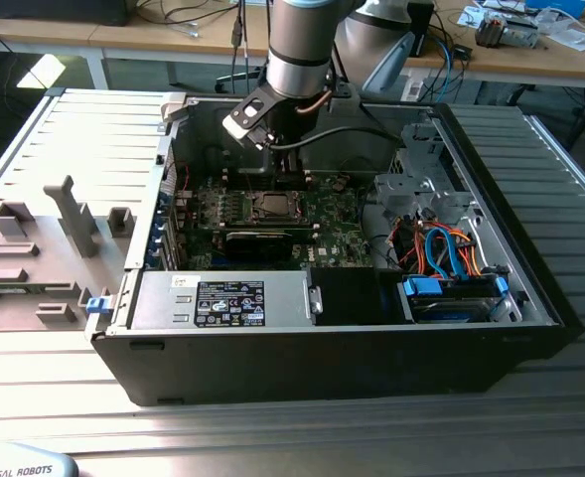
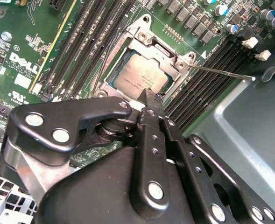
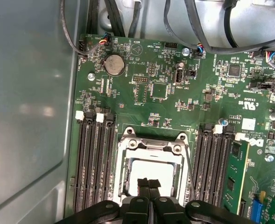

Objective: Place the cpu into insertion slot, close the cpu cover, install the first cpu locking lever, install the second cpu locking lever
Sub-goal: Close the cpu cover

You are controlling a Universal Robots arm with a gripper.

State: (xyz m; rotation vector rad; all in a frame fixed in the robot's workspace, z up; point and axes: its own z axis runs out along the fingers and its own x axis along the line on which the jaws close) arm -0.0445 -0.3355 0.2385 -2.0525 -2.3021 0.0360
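Inside the open computer case (image 1: pixel 322 363), cpu (image 2: pixel 139 77) sat in the insertion slot (image 2: pixel 110 80), cpu cover (image 2: pixel 161 46) down. Gripper (image 2: pixel 149 95) pinched shut, empty, at the cover's edge. Locking lever (image 2: pixel 221 72) looked unlatched, and I judged it wanted careful hooking.

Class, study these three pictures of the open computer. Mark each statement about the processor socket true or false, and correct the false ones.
1. The cpu sits in the insertion slot. True.
2. The cpu cover stands raised, clear of the insertion slot. False: it lies flat over the cpu, which shows through its window.
3. The pincer grips the cpu. False: its fingertips are together with nothing between them, by the cover's edge.
4. Long black memory slots flank the insertion slot on both sides. True.
5. A thin metal lever juts out from the insertion slot across the memory slots. True.
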